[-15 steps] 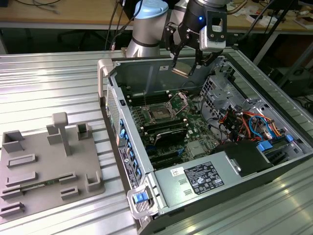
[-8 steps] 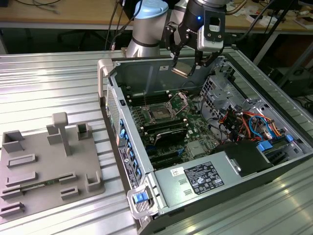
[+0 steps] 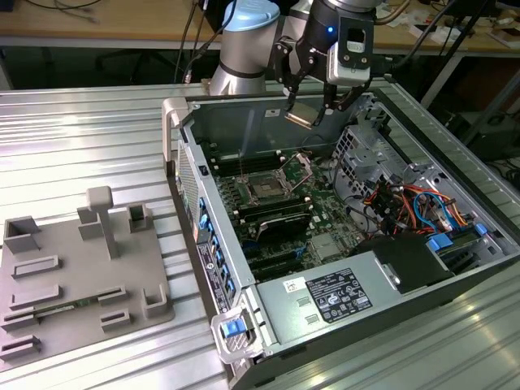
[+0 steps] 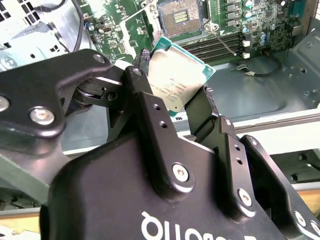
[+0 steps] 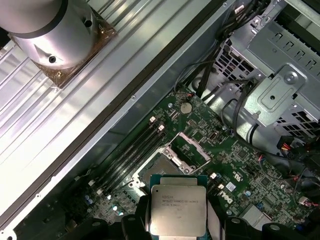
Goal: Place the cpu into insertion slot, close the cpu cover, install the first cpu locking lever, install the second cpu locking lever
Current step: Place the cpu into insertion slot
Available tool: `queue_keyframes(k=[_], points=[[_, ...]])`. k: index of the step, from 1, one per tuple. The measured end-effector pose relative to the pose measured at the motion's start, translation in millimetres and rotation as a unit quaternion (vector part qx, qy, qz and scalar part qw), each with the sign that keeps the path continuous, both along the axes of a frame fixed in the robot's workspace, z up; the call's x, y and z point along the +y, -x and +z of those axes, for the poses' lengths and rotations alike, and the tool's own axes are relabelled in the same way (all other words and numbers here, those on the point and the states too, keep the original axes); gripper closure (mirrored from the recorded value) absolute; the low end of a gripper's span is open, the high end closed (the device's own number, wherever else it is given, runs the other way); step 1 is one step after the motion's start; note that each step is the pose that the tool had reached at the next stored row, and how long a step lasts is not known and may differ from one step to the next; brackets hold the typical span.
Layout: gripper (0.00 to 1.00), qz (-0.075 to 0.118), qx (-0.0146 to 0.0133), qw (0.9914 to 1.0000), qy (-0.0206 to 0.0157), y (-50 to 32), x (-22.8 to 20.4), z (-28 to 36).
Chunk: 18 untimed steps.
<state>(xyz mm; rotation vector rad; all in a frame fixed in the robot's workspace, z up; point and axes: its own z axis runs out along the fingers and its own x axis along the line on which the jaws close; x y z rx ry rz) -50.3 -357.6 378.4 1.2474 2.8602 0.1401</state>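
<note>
While held above the open computer case [image 3: 244,122], the cpu [image 3: 298,115] [image 4: 176,75] [image 5: 177,210] is gripped by two opposite edges. It is pinched between the black fingers [image 4: 145,105] of the gripper [image 3: 307,112], which are closed down to the chip's width.

- The silver-grey metal top is seen in both wrist views, with a green board edge around it.
- In the exterior view the chip is tilted, well clear of the motherboard [image 3: 325,215] and touching nothing but the fingers.
- The insertion slot [image 3: 264,188] [image 4: 180,17] is noted below, uncovered, its dark contact field framed by a silvery rim.
- The cpu cover [image 3: 299,168] [image 5: 189,148] is swung up and open, on the slot's side toward the exterior view's right.
- Long black memory slots [image 3: 272,215] are seen just beside the socket.
- A grey fixture plate [image 3: 73,284] lies on the ribbed metal table [image 3: 81,138], at the exterior view's left, apart from the case.
</note>
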Motion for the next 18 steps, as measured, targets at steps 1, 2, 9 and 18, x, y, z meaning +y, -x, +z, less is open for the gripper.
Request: queue_keyframes(k=[1,2,9,18], points=[[0.46,-0.004,0.0,0.99999,0.0,0.0,0.0,0.0],[0.46,-0.01,0.0,0.99995,0.0,0.1,0.0,0.0],[0.46,-0.052,0.0,0.99864,0.0,0.7,0.0,-0.1],[0.46,-0.093,0.0,0.99564,0.0,1.4,0.0,-0.3]])
